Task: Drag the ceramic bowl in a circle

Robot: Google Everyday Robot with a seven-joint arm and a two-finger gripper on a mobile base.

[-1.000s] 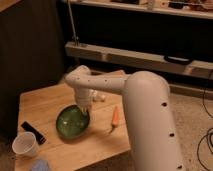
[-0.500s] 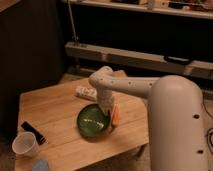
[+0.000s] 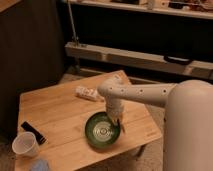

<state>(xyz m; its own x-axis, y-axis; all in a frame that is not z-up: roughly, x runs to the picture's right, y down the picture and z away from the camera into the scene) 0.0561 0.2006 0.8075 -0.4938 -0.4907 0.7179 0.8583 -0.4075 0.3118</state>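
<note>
The ceramic bowl (image 3: pixel 102 132) is a wide, shallow, glossy green bowl with pale rings in its centre. It sits on the wooden table (image 3: pixel 55 107), right of the middle and near the front edge. My white arm reaches in from the right and bends down to it. The gripper (image 3: pixel 116 120) points down at the bowl's far right rim and appears to touch it. The gripper's tips are in view.
A small white cup (image 3: pixel 24 145) stands at the front left corner, with a black flat object (image 3: pixel 33 132) beside it and something blue (image 3: pixel 38 165) at the front edge. A white packet (image 3: pixel 87 93) lies behind the bowl. An orange object (image 3: pixel 122 127) lies by the bowl's right rim.
The bowl has slid with the gripper from left of the table's middle to the right and then a little toward the front edge. The cup and black object have not moved.
</note>
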